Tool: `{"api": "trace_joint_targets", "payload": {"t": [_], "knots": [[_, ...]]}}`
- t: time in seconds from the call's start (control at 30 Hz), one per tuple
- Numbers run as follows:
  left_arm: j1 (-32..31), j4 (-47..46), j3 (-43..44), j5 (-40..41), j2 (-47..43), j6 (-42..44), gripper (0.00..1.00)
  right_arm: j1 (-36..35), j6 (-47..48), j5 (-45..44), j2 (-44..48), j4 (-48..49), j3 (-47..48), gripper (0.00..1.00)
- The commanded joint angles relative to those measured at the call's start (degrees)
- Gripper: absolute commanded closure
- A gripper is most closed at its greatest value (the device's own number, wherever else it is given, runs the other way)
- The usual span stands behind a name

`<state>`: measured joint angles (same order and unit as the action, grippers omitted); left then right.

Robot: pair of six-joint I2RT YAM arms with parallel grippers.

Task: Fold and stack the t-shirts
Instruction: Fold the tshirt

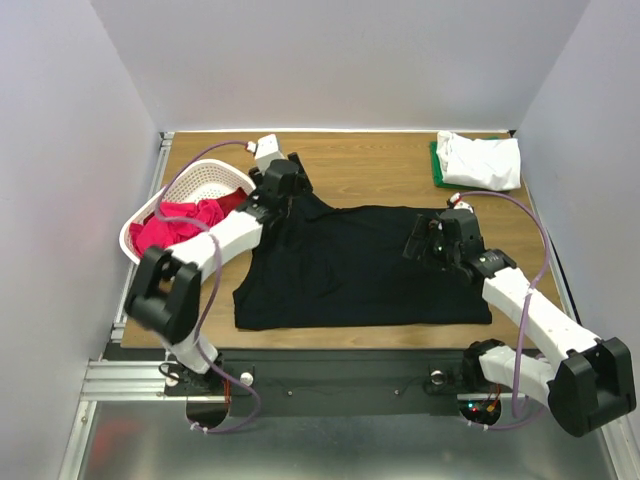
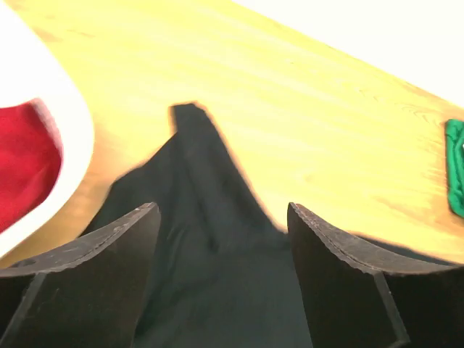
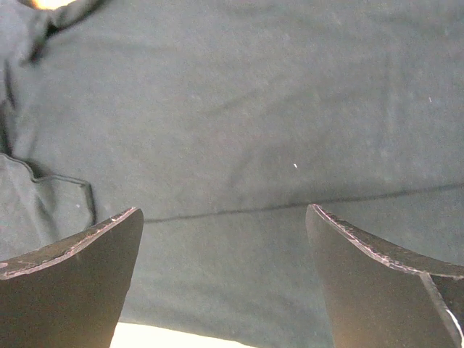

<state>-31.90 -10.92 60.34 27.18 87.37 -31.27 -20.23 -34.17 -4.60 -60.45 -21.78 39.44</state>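
A large black t-shirt lies spread flat on the wooden table. My left gripper is at its upper left corner. In the left wrist view the left gripper is open, its jaws straddling the black sleeve. My right gripper hovers over the shirt's right part. It is open too, with smooth black cloth and a seam line beneath it. A folded white t-shirt rests on a green one at the far right corner. Red t-shirts fill the basket.
The white lattice basket stands tilted at the table's left edge, close to my left arm; its rim and red cloth show in the left wrist view. Grey walls enclose the table on three sides.
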Motion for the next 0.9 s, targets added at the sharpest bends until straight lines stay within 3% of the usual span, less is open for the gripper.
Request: {"api": "trace_joint_targets", "payload": {"t": [0.0,0.07,0.4,0.87], "knots": [[3.0,-5.5,7.5,-7.7,10.7,6.7,0.26,0.4,2.0,0.0,0.5,5.8,0.1,0.00],[4.3,-6.7,11.6,-7.9,13.9,7.3,0.32,0.4,2.2,-0.2,1.3,6.0,-1.3,0.00],[7.8,-3.2,25.5,-6.6,29.2,9.8,0.32,0.3,2.1,1.7,3.6,6.7,-5.7,0.01],[10.1,2.3,31.8,-5.3,36.9,8.8,0.36,0.4,1.5,2.8,3.0,7.4,-6.1,0.01]]}}
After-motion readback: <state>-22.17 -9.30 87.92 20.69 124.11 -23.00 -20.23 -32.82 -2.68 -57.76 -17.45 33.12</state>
